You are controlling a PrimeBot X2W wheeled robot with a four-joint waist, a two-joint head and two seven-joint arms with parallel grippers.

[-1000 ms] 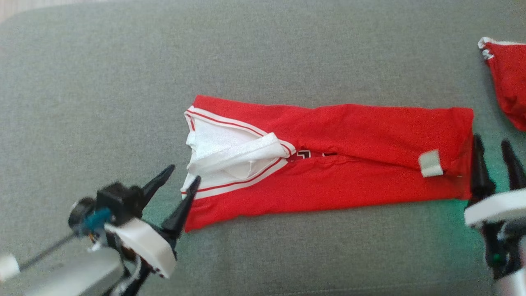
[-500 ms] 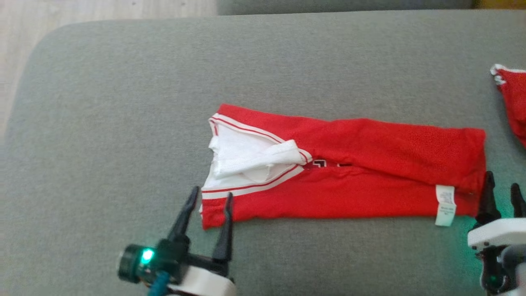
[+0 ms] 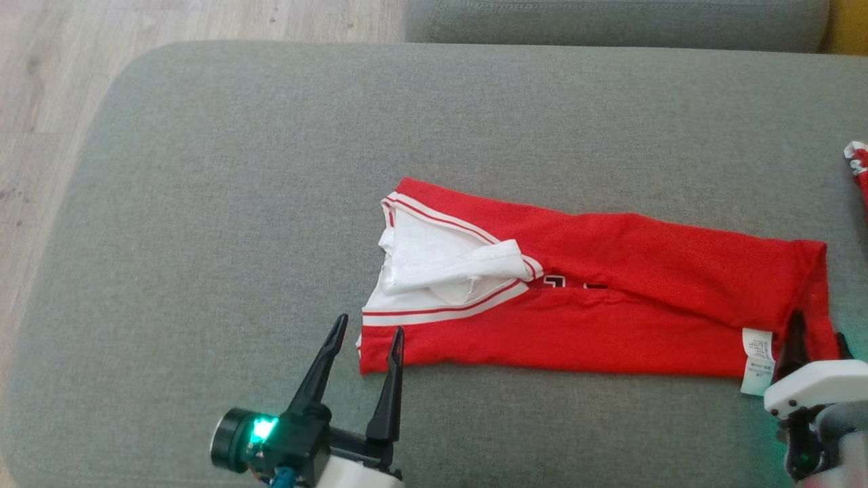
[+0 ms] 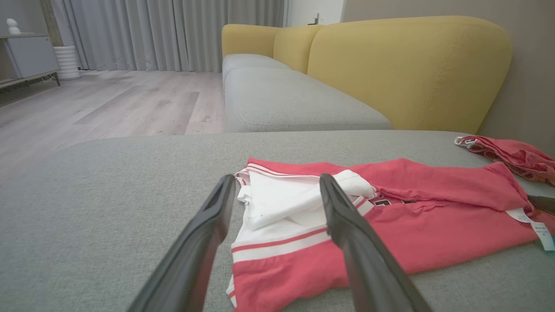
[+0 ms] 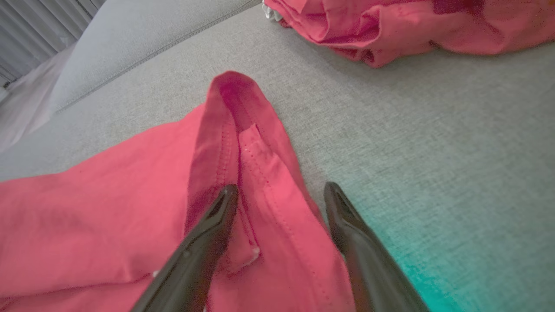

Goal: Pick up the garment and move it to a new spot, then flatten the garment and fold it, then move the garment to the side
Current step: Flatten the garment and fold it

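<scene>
A red garment (image 3: 610, 298), folded long, is laid near the grey cushion's (image 3: 271, 169) front edge. Its ends are straddled by the left end effector (image 3: 367, 329) and right end effector (image 3: 818, 327), both held apart.

A crumpled red cloth (image 4: 511, 156) lies on the grey seat (image 3: 203, 169); yellow backrest (image 4: 412, 65) and wooden floor (image 4: 108, 99) beyond.
</scene>
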